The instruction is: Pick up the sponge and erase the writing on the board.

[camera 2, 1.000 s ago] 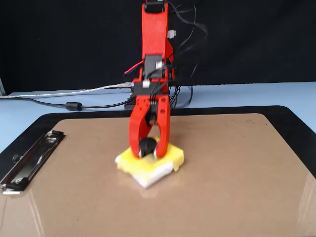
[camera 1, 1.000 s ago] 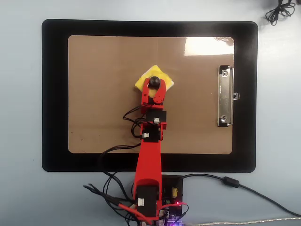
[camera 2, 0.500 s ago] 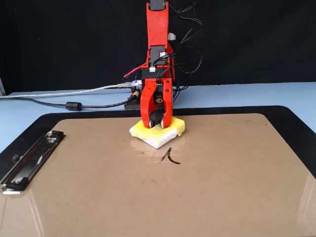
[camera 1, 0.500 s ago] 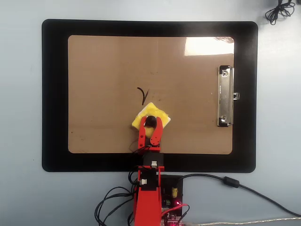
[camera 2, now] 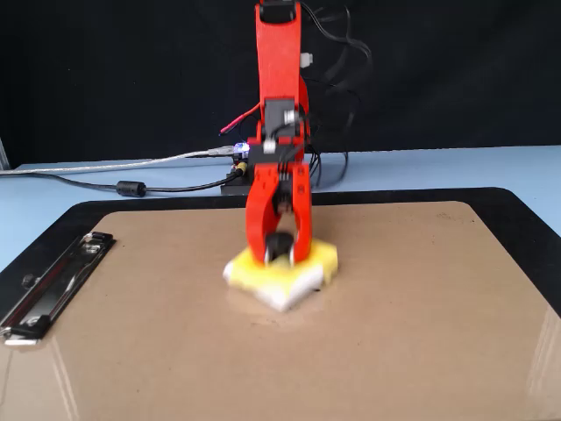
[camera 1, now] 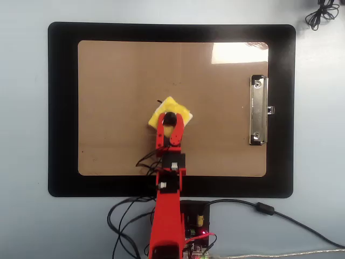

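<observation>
Jaws clamped on the sponge's [camera 1: 168, 110] black knob; gripper [camera 1: 170, 121] has pushed forward over the writing [camera 1: 159, 101] mid-board [camera 1: 118, 81], which was exposed moments ago. Only a stroke tip shows; wiping continues.

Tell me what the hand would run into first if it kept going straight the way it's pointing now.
The hand points down, its jaws closed on the knob of the sponge, which appears to sit on the board. Going on, it would probably just press the sponge harder into the board.
</observation>
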Controlling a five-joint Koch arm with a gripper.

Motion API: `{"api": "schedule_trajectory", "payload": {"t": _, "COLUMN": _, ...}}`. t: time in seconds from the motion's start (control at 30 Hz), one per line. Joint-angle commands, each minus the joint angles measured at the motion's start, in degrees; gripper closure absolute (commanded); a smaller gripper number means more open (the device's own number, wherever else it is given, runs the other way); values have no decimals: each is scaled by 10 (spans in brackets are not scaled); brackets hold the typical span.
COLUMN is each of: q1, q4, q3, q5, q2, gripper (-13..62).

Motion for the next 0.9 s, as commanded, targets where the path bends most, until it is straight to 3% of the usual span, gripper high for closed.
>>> {"api": "schedule_trajectory", "payload": {"t": 0.0, "q1": -27, "q4": 0, "q3": 74, "q5": -28, "q2": 122, "gripper": 574}}
{"api": "schedule_trajectory", "payload": {"t": 0.1, "q1": -51, "q4": 12, "q3": 130, "q5": -28, "q2": 213, "gripper": 574}}
{"api": "schedule_trajectory", "payload": {"t": 0.17, "q1": -61, "q4": 22, "q3": 123, "q5": -28, "q2": 194, "gripper": 574}}
{"api": "schedule_trajectory", "payload": {"t": 0.4, "q1": -63, "q4": 9, "q3": -147, "q5": -31, "q2": -127, "gripper": 574}}
{"api": "schedule_trajectory", "payload": {"t": 0.5, "q1": -62, "q4": 6, "q3": -188, "q5": -32, "q2": -156, "gripper": 574}}
{"api": "schedule_trajectory", "payload": {"t": 0.6, "q1": -61, "q4": 7, "q3": -109, "q5": -32, "q2": -81, "gripper": 574}}
{"api": "schedule_trajectory", "payload": {"t": 0.8, "q1": -38, "q4": 11, "q3": 149, "q5": -35, "q2": 226, "gripper": 575}}
{"api": "schedule_trajectory", "payload": {"t": 0.87, "q1": -36, "q4": 15, "q3": 155, "q5": -34, "q2": 229, "gripper": 575}}
